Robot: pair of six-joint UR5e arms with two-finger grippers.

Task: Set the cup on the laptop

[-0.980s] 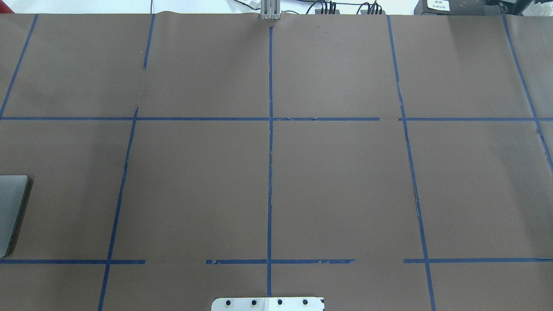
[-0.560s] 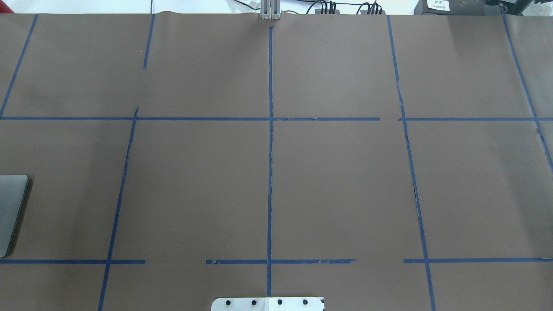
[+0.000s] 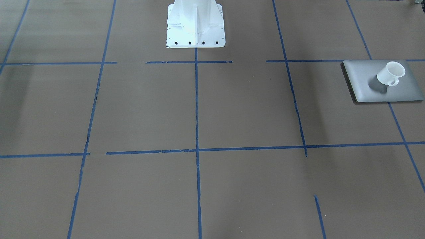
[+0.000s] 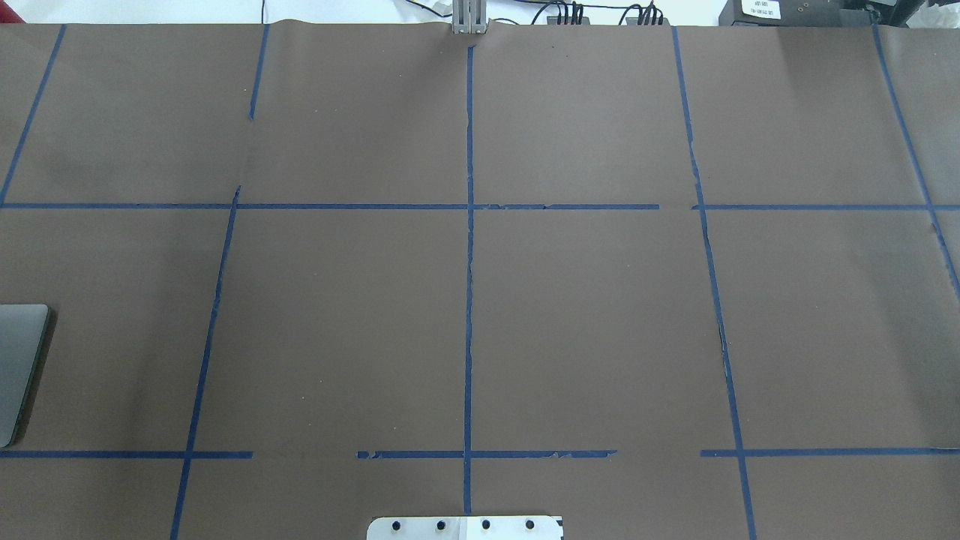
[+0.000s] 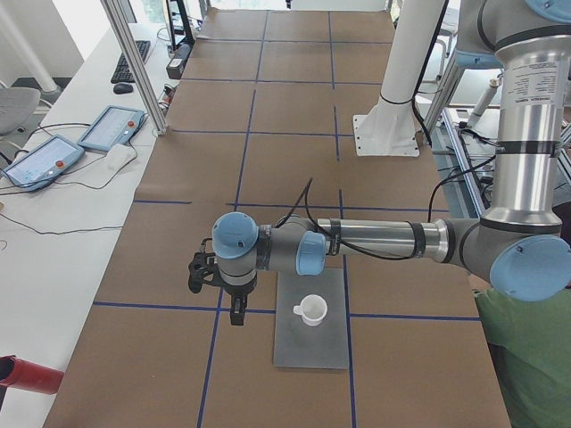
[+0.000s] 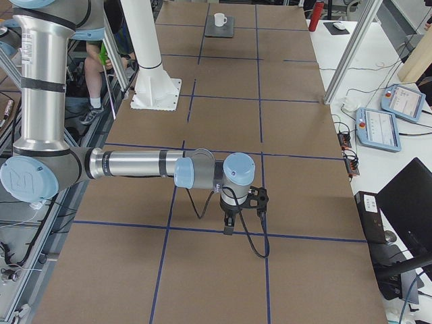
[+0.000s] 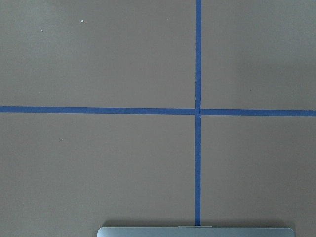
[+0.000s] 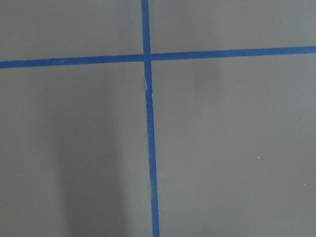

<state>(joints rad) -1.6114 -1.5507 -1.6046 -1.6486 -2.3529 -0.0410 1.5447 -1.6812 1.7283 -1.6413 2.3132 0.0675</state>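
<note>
The small white cup (image 3: 391,73) stands upright on the silver-grey laptop (image 3: 365,83), handle facing the camera in the front-facing view. Both also show in the exterior left view, cup (image 5: 311,310) on laptop (image 5: 310,343), and far off in the exterior right view, cup (image 6: 220,19). The overhead view shows only the laptop's edge (image 4: 19,367); the left wrist view shows its rim (image 7: 197,232). My left gripper (image 5: 235,314) hangs beside the laptop, apart from the cup; I cannot tell if it is open. My right gripper (image 6: 229,226) hangs over bare table at the other end; I cannot tell its state.
The table is covered in brown paper with a blue tape grid (image 4: 469,300). The white robot pedestal (image 3: 196,23) stands at the robot's side. Tablets (image 5: 111,127) lie on a side bench. A person in green (image 5: 526,357) sits near the left arm's base.
</note>
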